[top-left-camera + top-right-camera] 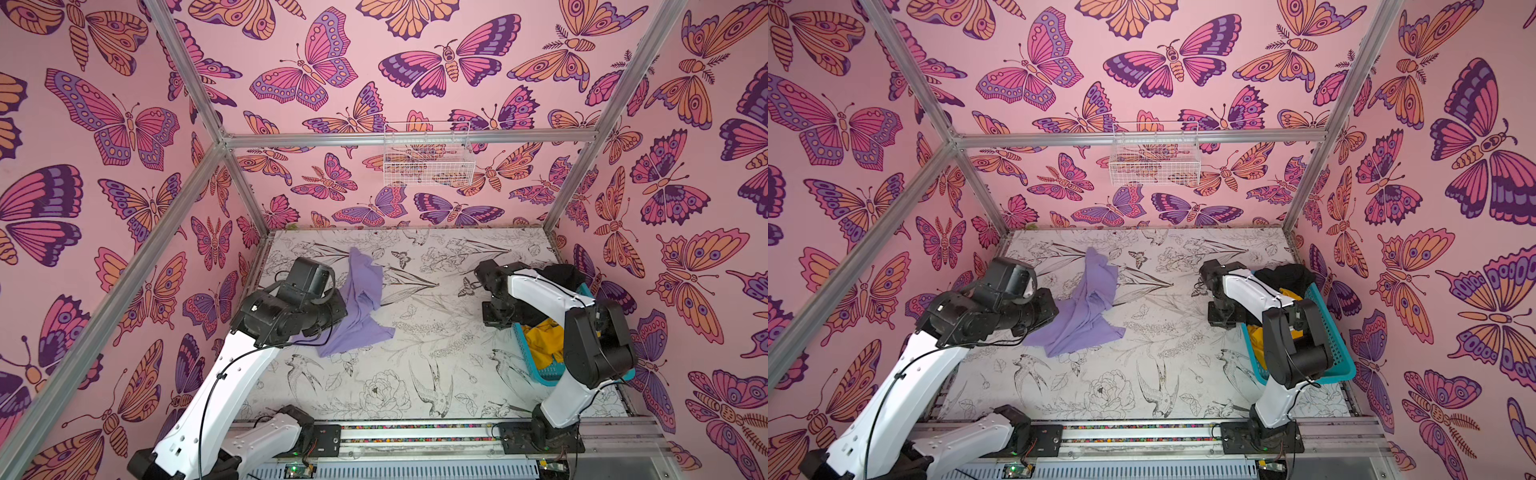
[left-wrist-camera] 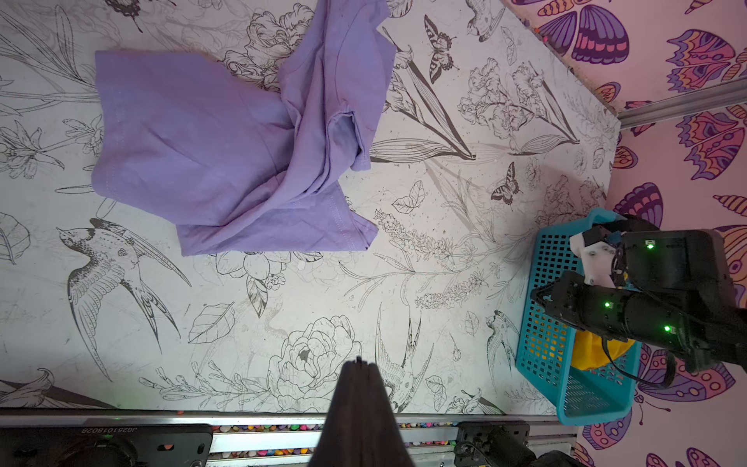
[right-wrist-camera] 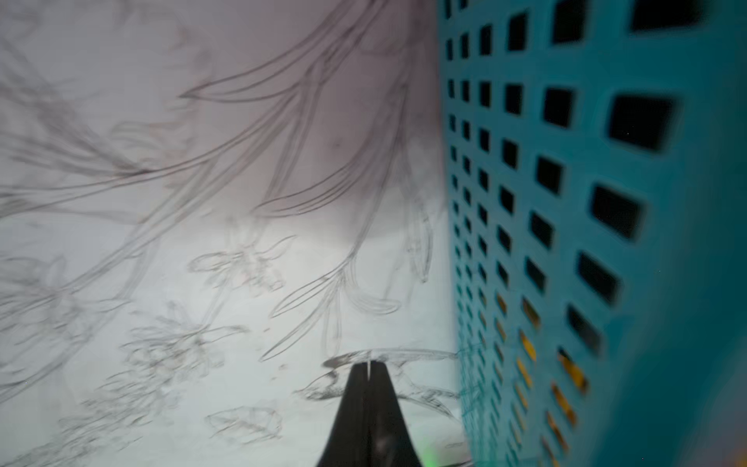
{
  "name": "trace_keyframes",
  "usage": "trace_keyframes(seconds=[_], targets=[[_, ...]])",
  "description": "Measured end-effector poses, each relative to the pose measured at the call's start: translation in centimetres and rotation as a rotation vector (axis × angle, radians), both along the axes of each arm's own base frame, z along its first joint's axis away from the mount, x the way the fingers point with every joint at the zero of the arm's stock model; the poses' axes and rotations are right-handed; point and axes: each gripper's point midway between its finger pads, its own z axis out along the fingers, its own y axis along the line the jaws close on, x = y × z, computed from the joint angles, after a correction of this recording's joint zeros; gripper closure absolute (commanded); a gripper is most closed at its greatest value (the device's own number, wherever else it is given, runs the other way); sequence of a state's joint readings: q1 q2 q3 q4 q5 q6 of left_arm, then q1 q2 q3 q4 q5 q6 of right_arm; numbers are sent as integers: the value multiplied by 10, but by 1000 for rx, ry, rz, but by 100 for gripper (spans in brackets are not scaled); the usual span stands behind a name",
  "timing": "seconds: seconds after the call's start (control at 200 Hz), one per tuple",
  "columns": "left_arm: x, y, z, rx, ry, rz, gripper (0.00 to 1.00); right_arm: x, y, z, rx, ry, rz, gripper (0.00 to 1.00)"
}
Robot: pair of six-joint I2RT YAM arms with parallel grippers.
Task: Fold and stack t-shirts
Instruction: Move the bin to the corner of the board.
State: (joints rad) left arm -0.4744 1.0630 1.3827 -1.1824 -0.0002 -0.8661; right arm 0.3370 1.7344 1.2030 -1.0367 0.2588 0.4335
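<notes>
Though pinched closed, grasping nothing: left gripper (image 2: 359, 362), right gripper (image 3: 370, 366).
Lavender t-shirt (image 2: 194, 153) crumpled left; mustard t-shirt (image 1: 546, 338) inside teal basket (image 2: 594, 398), right.

The t-shirt (image 1: 357, 307) is lavender, the lattice basket (image 2: 541, 283) teal, the table (image 1: 415, 345) white with black floral line-drawings.

**Two arms in white shell and black joint**

The left arm (image 1: 232, 374) wears glossy white moulded shells dotted with small dark screw holes, joined by matt black cylindrical joint housings. A thin black cable (image 1: 219, 377) runs along its long white link. The right arm (image 1: 532, 299) has the same white shells and black joints, and small green lights (image 2: 606, 304) glow on its black housings. The left tool (image 2: 359, 364) and the right tool (image 3: 369, 366) are dark tapered wedges, each split by a fine seam.
</notes>
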Motion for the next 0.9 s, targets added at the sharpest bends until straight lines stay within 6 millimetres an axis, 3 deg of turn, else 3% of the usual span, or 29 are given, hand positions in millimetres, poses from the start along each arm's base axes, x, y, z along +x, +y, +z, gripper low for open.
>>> trace_keyframes(seconds=[0.19, 0.245, 0.616, 0.811, 0.902], targets=[[-6, 3, -2, -17, 4, 24, 100, 1, -82, 15, -151, -51, -181, 100], [-7, 4, -5, -17, 9, 29, 100, -6, -95, 20, -144, -63, -231, 100], [-8, 3, -8, -14, 22, 31, 100, -9, -80, 48, -6, -141, -261, 100], [0, -5, -11, 2, 39, 4, 100, 14, -76, 117, 31, -328, -255, 100], [1, -9, -12, 7, 43, -8, 100, 19, -79, 138, 26, -379, -255, 100]])
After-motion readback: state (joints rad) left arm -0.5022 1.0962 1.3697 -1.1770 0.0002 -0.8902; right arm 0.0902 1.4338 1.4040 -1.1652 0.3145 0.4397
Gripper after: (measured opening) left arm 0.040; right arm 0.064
